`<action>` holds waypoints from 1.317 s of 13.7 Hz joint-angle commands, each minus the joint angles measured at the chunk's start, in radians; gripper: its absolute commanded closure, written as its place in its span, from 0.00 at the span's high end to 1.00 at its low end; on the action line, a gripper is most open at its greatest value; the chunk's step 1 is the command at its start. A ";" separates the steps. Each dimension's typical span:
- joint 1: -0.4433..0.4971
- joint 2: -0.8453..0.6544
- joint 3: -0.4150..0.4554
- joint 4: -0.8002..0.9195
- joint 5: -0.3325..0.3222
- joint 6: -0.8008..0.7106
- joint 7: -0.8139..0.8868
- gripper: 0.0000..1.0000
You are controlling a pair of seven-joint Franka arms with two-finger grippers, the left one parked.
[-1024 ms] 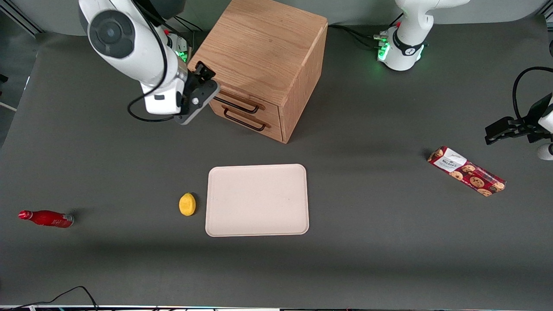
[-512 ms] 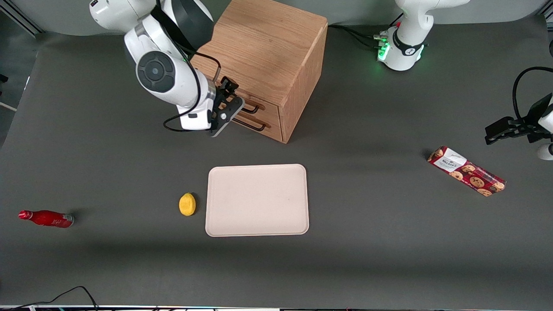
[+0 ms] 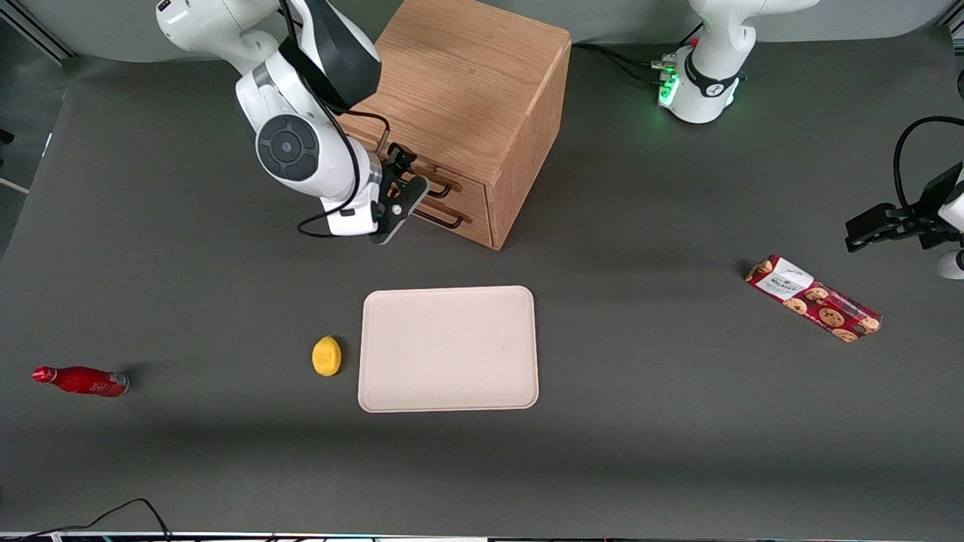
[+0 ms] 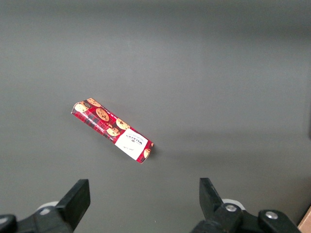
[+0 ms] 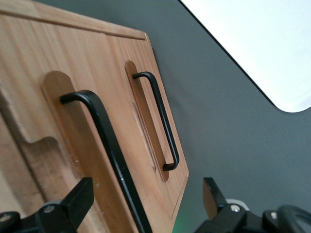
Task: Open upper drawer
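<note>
The light oak cabinet [image 3: 459, 83] stands on the table, both drawers closed. The upper drawer [image 3: 468, 190] has a thin dark bar handle [image 3: 443, 186], and the same-looking lower drawer [image 3: 474, 223] sits just below it. My right gripper [image 3: 409, 190] is open, right in front of the drawer fronts. In the right wrist view the upper drawer's handle [image 5: 109, 145] runs between my two fingertips [image 5: 77, 196], with my gripper [image 5: 146, 204] not closed on it. The lower drawer's handle [image 5: 163, 121] is off to the side, nearer the table top.
A beige tray [image 3: 448, 348] lies nearer the front camera than the cabinet, with a yellow lemon [image 3: 326, 355] beside it. A red bottle [image 3: 79, 380] lies toward the working arm's end. A cookie pack [image 3: 813, 298] lies toward the parked arm's end, also in the left wrist view [image 4: 112, 131].
My right arm swung from the cabinet's corner to in front of the drawers and came lower. The gripper now straddles the upper handle. The drawers have not moved.
</note>
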 commanded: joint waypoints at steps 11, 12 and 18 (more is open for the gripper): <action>-0.007 0.010 0.003 -0.058 0.030 0.037 -0.052 1.00; -0.007 0.019 0.003 -0.058 0.030 0.039 -0.052 1.00; -0.004 0.051 0.003 -0.054 0.030 0.069 -0.052 1.00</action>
